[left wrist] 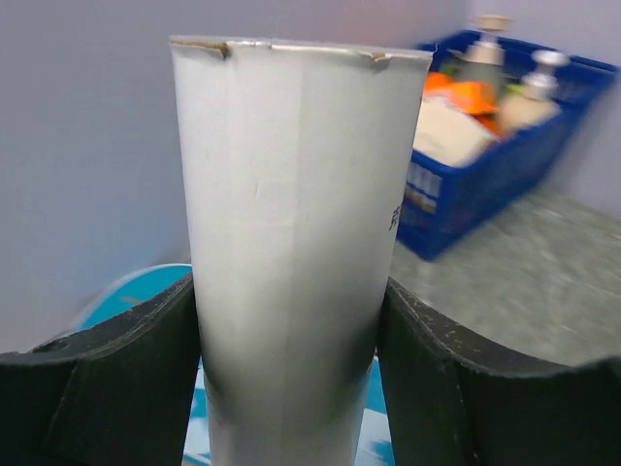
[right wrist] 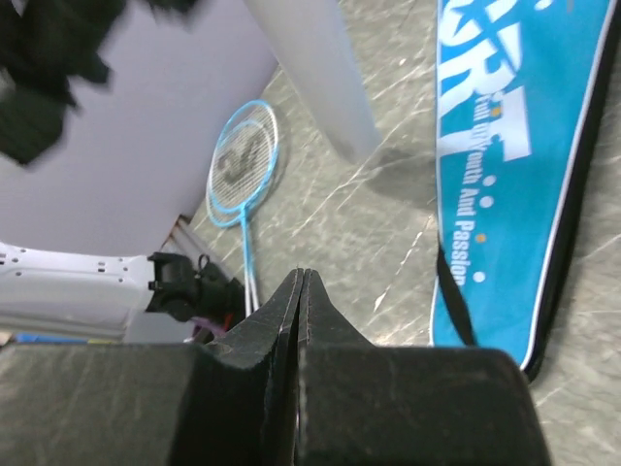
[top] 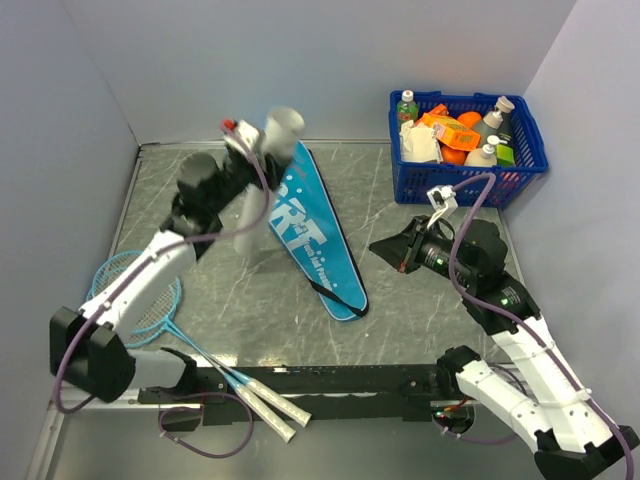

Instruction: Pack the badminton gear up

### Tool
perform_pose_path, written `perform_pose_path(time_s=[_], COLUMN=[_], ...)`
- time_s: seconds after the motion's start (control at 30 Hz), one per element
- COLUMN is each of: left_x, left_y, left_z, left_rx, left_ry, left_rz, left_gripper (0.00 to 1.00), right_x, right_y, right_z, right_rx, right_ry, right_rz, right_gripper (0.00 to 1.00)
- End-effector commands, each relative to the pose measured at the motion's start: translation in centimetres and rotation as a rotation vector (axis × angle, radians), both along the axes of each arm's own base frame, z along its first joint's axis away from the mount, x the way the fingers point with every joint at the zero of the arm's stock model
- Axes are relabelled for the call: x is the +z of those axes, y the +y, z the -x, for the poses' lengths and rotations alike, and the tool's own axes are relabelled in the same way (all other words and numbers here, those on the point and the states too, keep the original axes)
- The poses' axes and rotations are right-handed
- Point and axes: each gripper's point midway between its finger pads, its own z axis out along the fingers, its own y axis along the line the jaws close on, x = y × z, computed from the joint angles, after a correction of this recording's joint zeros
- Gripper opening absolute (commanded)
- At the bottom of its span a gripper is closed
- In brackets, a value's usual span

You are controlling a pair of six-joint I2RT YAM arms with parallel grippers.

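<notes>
Closest to the lens, black fingers (left wrist: 116, 379) of my left gripper (left wrist: 288, 320) are clamping a white tube (left wrist: 291, 175) from both sides, so that hand is gripping the tube alone and carrying it tilted, its top leaning far and right. Its lower end is hanging just left of the teal bag (top: 312, 235), low over the table (top: 420, 320); whether it is touching the surface I cannot tell. My right gripper (right wrist: 303, 282) is sitting with its jaws pressed fully together and nothing between them, hovering just right of the bag's near half and pointing left across it. What I am weighing is how the bag lies: its long axis is running from far to near, slanting a little rightward toward the near end, lettering face up, a black edge strip showing along its near right side, and it is lying between my two hands. The two rackets (top: 140, 295) are lying together at the near left, heads overlapping by the left wall and white handles pointing near and right, well apart from the bag and much nearer my left arm. A blue basket (top: 455, 182) is standing at the far right, beyond my right hand. I am judging that my free right hand is the one placed to work the bag.
</notes>
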Motion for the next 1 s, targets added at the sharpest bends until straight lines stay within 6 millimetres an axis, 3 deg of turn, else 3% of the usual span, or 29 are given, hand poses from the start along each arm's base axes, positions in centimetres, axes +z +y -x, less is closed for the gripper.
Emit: perform_pose_path(time_s=[0.0, 0.07, 0.1, 0.27, 0.37, 0.4, 0.43, 0.5, 0.67, 0.8, 0.97], left_x=[4.7, 4.9, 4.6, 2.4, -0.7, -3.1, -2.8, -5.5, -11.2, -14.2, -18.7], left_y=[5.6, 7.5, 9.5, 15.0, 18.0, 18.8, 19.6, 21.9, 26.2, 29.2, 30.8], left_z=[-4.8, -7.4, -8.8, -15.0, -18.1, -19.4, -20.2, -22.1, -25.3, -26.6, -27.3], left_rx=[0.116, 0.157, 0.201, 0.335, 0.406, 0.425, 0.445, 0.494, 0.578, 0.607, 0.627], left_ry=[-0.055, -0.027, -0.007, 0.073, 0.151, 0.198, 0.189, 0.242, 0.339, 0.382, 0.444], left_rz=[-0.037, -0.061, -0.077, -0.158, -0.202, -0.217, -0.225, -0.243, -0.313, -0.289, -0.289], left_gripper=[0.01, 0.01, 0.01, 0.01, 0.01, 0.01, 0.01, 0.01, 0.01, 0.01, 0.19], right_x=[0.6, 0.1, -1.1, -2.8, -3.9, -4.1, -4.4, -5.1, -7.3, -8.7, -10.0], right_y=[-0.6, 0.0, 0.2, 1.1, 1.2, 1.2, 1.2, 1.4, 2.3, 2.7, 3.3], right_z=[-0.2, 0.1, 0.2, 0.7, 0.3, 0.2, 0.0, -0.3, -0.9, -1.6, -2.4], right_rx=[-0.032, -0.001, 0.010, 0.068, 0.067, 0.069, 0.068, 0.068, 0.098, 0.102, 0.111], right_ry=[-0.052, -0.035, -0.009, 0.022, 0.034, 0.037, 0.041, 0.048, 0.097, 0.121, 0.144], right_rz=[-0.011, -0.035, -0.036, -0.061, -0.028, -0.018, -0.006, 0.001, 0.009, 0.021, 0.026], right_gripper=[0.00, 0.00, 0.00, 0.00, 0.00, 0.00, 0.00, 0.00, 0.00, 0.00, 0.15])
